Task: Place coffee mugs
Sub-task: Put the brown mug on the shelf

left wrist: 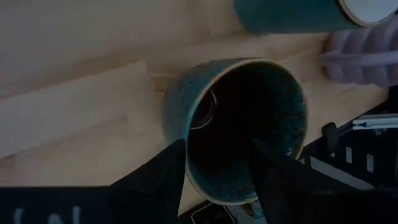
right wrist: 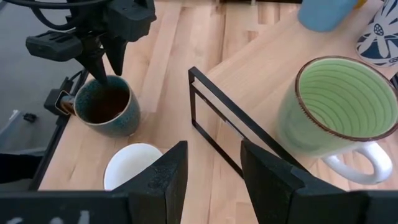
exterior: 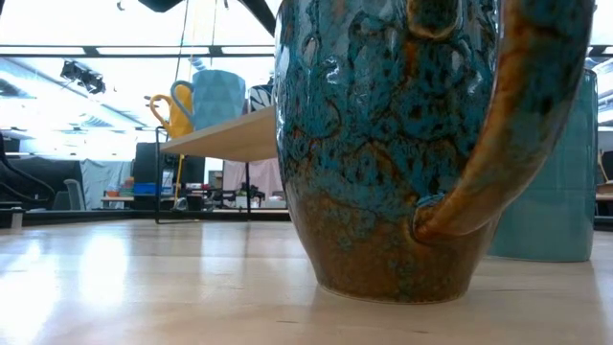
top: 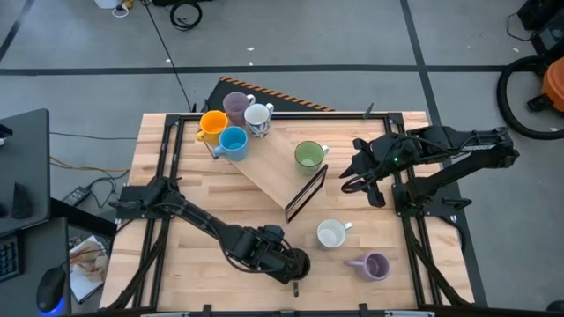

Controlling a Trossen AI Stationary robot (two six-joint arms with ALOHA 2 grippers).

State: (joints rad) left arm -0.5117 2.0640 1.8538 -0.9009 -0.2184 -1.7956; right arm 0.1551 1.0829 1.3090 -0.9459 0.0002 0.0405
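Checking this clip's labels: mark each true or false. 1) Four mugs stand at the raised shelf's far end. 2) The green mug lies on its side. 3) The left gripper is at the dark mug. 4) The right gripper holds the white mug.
1) True: orange mug, light blue mug, lavender mug and patterned mug cluster on the shelf.
2) False: the green mug stands upright.
3) True: the left gripper is at the dark mug, one finger inside it.
4) False: the right gripper is open and empty; the white mug sits apart on the table.

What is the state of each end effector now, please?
Left end effector: open, fingers straddling the dark brown mug's rim, not gripping.
Right end effector: open, empty, near the green mug.
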